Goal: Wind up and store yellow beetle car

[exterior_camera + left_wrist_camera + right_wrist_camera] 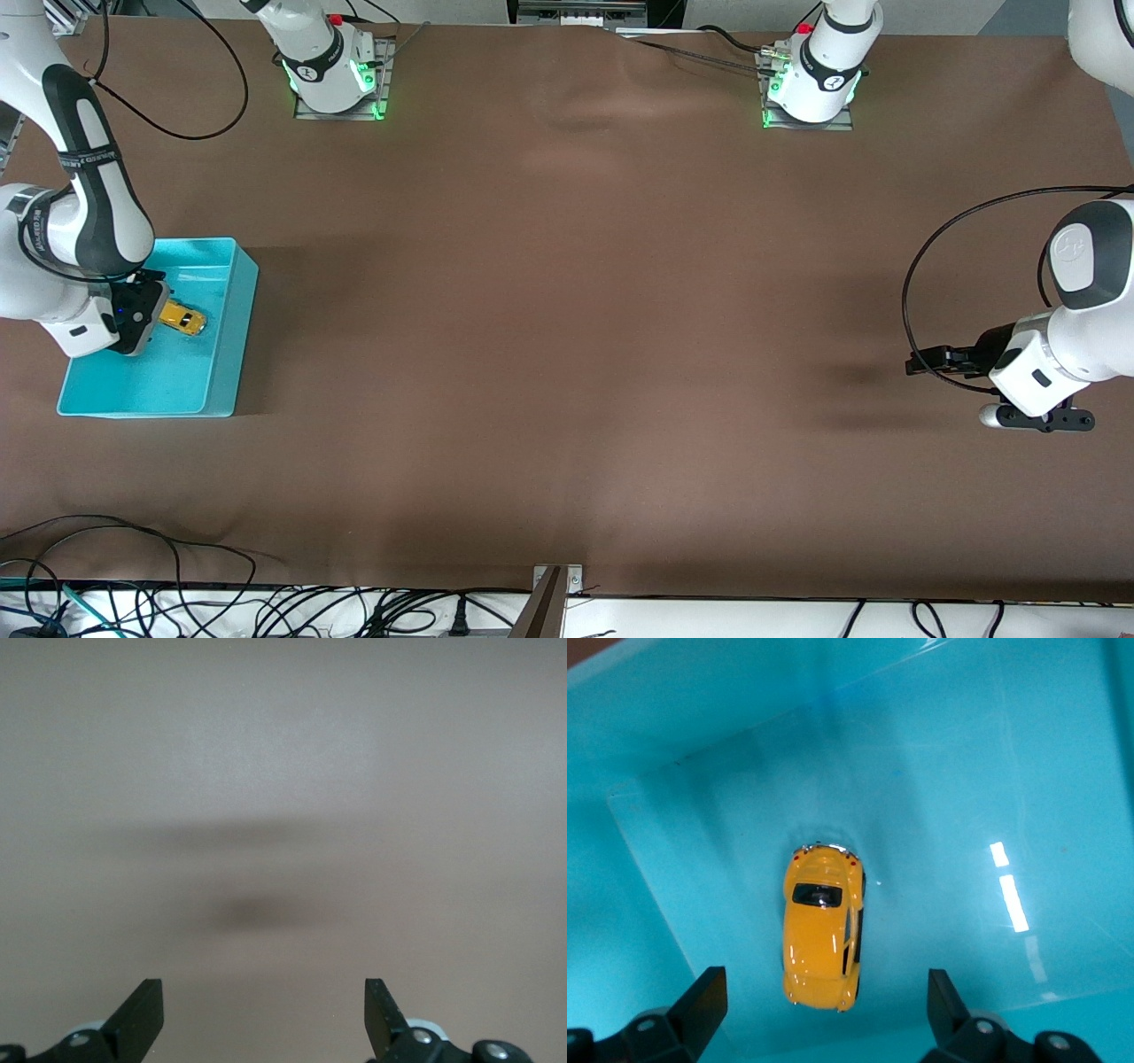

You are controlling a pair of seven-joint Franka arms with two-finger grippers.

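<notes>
Item: yellow beetle car (821, 935), small, rounded body, dark windows, dark wheels. Resting on its wheels on the floor of the teal bin (232, 337), roof up, lying free with no finger touching it. Seen in the front view (182, 319) just beside the right wrist housing, angled across the bin floor.

Container: teal bin, open-topped, rectangular, standing on the brown table (567, 354) at the right arm's end. Glossy inner walls and floor, with bright reflections on the floor near the car.

Right gripper (824, 1010): positioned directly over the bin interior, above the car. Fingers (704, 1005) spread wide, one black tip to either side of the car, both clear of it. Nothing pinched. Gripper mostly hidden in the front view under the white and black wrist.

Left gripper (264, 1014): hanging over bare table at the left arm's end, well apart from the bin. Fingers (142, 1014) spread wide, nothing between them. Soft dark shadow on the cloth below. Arm waiting.

Surroundings: two arm bases with green lights along the table edge farthest from the front camera; black cables looping from the arms; more cables on the white strip past the table edge nearest the front camera.
</notes>
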